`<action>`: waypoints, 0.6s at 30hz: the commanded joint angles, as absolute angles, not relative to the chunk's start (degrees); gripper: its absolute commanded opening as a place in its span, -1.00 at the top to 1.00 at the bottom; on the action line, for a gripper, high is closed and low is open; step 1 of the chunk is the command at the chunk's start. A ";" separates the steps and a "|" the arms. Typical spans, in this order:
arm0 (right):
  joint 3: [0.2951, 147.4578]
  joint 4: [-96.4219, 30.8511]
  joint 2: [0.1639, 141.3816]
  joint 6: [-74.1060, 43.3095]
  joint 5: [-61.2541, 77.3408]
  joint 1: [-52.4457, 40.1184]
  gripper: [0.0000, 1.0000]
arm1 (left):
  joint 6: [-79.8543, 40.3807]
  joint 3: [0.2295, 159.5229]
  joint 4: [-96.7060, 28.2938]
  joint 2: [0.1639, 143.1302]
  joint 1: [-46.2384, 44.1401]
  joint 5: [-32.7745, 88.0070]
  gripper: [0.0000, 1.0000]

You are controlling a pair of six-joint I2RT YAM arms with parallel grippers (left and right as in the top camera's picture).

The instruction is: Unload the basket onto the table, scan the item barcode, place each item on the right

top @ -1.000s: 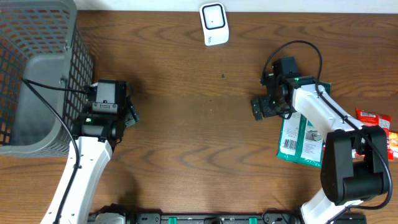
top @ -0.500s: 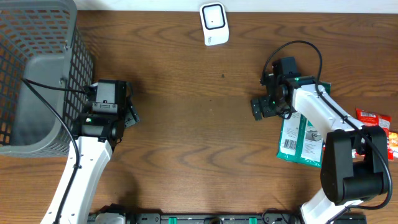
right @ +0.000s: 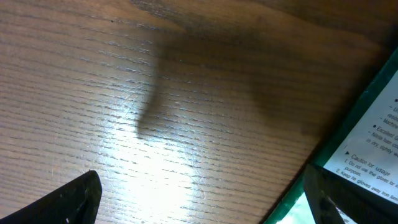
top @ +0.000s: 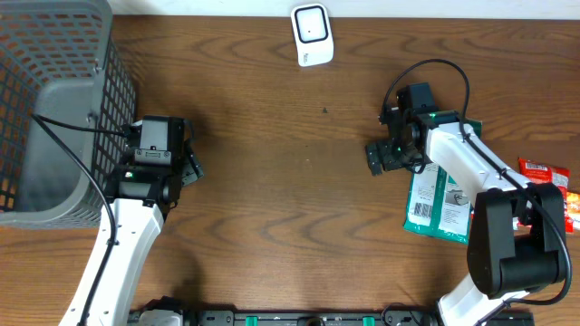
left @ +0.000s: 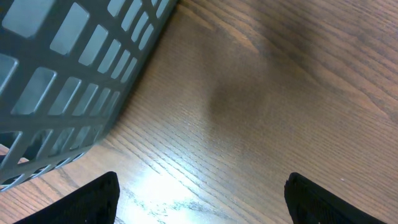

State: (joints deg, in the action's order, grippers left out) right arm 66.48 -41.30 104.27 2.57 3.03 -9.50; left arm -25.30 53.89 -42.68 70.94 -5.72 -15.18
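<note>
Here, the brown wooden surface (top: 272, 226) is carrying every object in the scene. The left tool (top: 192, 167) is hovering just beside the grey mesh basket (top: 54, 54), which is occupying the far left corner. Its two dark fingers are standing wide apart, and only bare wood is showing between them in the left wrist view, so it is gripping nothing. The right tool (top: 375, 158) is hanging over the surface right of centre, its jaws likewise spread wide and holding nothing; in the right wrist view bare wood is filling the gap between the fingertips. The task's item, a green and white package (top: 437, 204), is lying flat on the surface just beside the right tool and partly beneath the right arm, with one corner entering the right wrist view at the lower right. A black barcode (top: 420, 209) on a white panel is facing up near the package's lower left corner. The white scanner (top: 311, 34) is resting at the far edge of the surface, well apart from the package. Red packets (top: 544, 172) are lying at the right edge, near the package.
</note>
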 commanded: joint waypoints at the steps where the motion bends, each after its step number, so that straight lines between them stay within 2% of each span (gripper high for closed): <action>1: 67.29 -41.36 103.20 3.05 3.33 -9.52 -0.98 | -25.41 53.95 -42.85 71.07 -5.52 -15.49 -0.72; 11: 67.26 -41.34 103.26 3.05 3.33 -9.61 -0.98 | -25.41 53.95 -42.83 71.07 -5.52 -15.49 -0.72; 18: 67.26 -41.39 98.00 3.07 3.31 -11.03 -0.98 | -25.41 53.95 -42.85 71.07 -5.52 -15.49 -0.72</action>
State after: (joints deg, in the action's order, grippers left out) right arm 66.48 -41.34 102.52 2.57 3.01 -9.89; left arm -25.30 53.89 -42.68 70.94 -5.72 -15.16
